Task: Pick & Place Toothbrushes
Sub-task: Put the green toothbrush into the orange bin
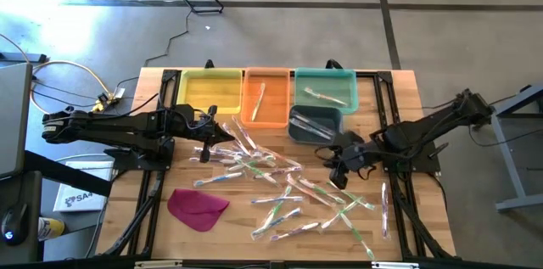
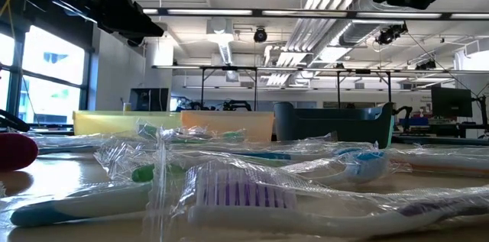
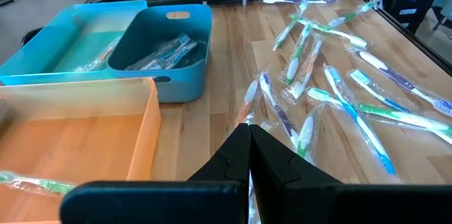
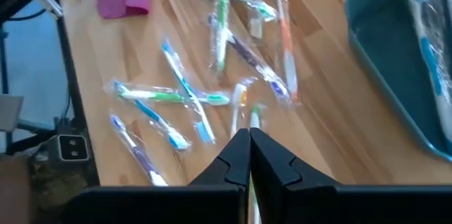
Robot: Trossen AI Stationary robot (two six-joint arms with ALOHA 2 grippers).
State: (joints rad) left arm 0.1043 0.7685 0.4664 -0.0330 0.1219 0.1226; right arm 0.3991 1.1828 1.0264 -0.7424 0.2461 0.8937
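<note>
Writing: a white sheet (image 1: 75, 196) on the floor left of the worktop bears dark letters, too small to read with certainty; no brand legible on any wrapper
Worktop (image 1: 407, 99): pale wooden planks, rectangular, dark frame rails along both sides
Toothbrushes (image 1: 280, 186): slim, each in a clear glossy crinkled wrapper, scattered loose over the middle and right of the worktop, many crossing one another; handles green, blue, white, purple and orange
Left jaws (image 1: 227, 136): pressed together with nothing between them, at the left edge of the scatter, in front of the yellow tray; the nearest brushes lie just beyond and below the tips in the left wrist view
Right jaws (image 1: 338, 173): shut tight and empty, poised over the right part of the scatter, just in front of the dark tub; a green and an orange-handled brush lie right at the tips in the right wrist view, contact not determinable
Yellow tray (image 1: 185, 91): translucent plastic, rectangular, back row left
Orange tray (image 1: 278, 116): translucent plastic, one wrapped brush inside
Teal tray (image 1: 348, 78): shallow plastic, one or two wrapped brushes inside
Dark tub (image 1: 294, 122): slate-blue plastic, rounded corners, handle slot, several wrapped brushes inside; set in front of the teal tray
Magenta cloth (image 1: 198, 206): soft, flat, folded piece, front left, apart from the brushes
</note>
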